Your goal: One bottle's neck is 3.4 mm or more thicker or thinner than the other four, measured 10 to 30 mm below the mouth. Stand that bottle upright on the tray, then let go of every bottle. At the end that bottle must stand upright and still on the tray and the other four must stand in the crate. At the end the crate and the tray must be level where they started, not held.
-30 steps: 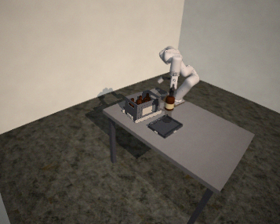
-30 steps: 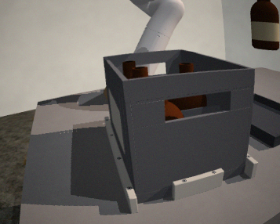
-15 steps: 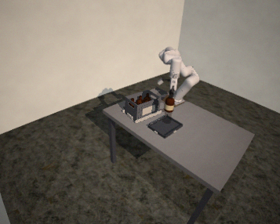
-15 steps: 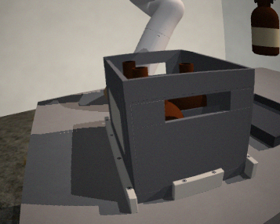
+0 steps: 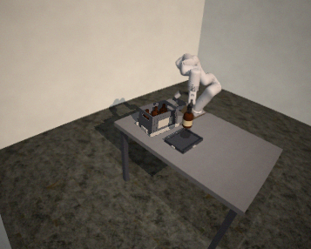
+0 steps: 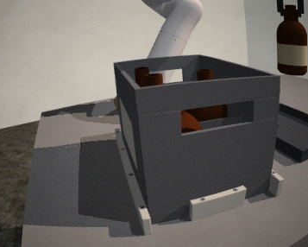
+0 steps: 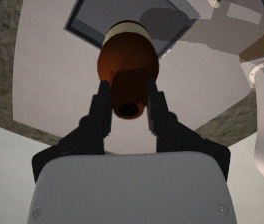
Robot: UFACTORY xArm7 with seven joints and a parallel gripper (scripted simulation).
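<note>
My gripper [image 7: 128, 90] is shut on the neck of a brown bottle [image 5: 188, 118] with a cream label. The bottle hangs upright in the air, at the far edge of the dark tray [image 5: 183, 140] and to the right of the grey crate [image 5: 158, 117]. It also shows in the exterior view [image 6: 292, 43], high at the right, with the fingers [image 6: 291, 6] on its neck. In the wrist view the bottle [image 7: 128, 63] hangs over the edge of the tray [image 7: 130, 12]. The crate [image 6: 197, 134] holds other brown bottles [image 6: 148, 78]; three necks show above its rim.
The crate sits in white corner brackets [image 6: 217, 203] near the table's back left corner. The arm's base [image 5: 199, 109] stands at the table's far edge behind the tray. The table [image 5: 233, 161] stretches on to the right of the tray.
</note>
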